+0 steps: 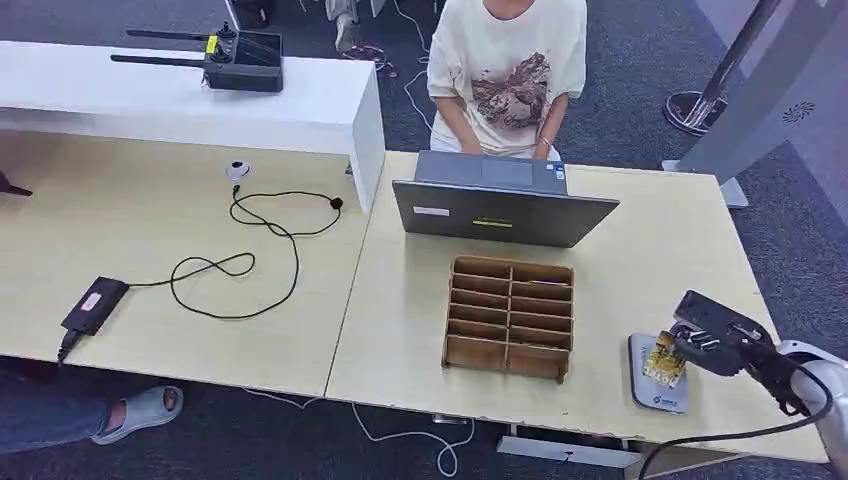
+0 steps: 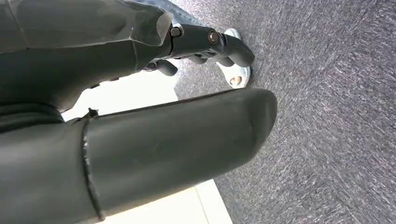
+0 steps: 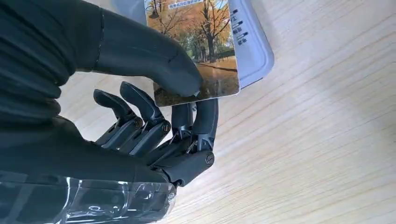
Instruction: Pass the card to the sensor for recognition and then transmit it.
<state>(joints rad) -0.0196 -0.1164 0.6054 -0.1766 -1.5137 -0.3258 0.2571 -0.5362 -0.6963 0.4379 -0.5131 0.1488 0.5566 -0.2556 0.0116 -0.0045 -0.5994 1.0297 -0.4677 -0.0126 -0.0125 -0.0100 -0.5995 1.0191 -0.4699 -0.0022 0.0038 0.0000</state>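
My right hand [image 1: 715, 335] pinches a card [image 1: 664, 359] printed with autumn trees between thumb and fingers, at the table's front right. The card [image 3: 201, 46] hangs just over a flat pale grey sensor pad [image 1: 660, 392], whose rounded corner [image 3: 254, 44] peeks out behind it; whether card and pad touch I cannot tell. The thumb [image 3: 149, 56] presses on the card's face and dark fingers [image 3: 196, 121] support it from underneath. My left hand [image 2: 140, 140] hangs beside the table edge over the carpet, holding nothing, its fingers [image 2: 210, 44] loosely curled.
A wooden sorter box [image 1: 510, 317] with several slots stands mid-table, left of the pad. Behind it an open laptop [image 1: 500, 200] faces a seated person [image 1: 510, 70]. A cable [image 1: 240, 260] and black adapter [image 1: 93, 305] lie on the left table. A sandalled foot [image 1: 140, 410] rests below.
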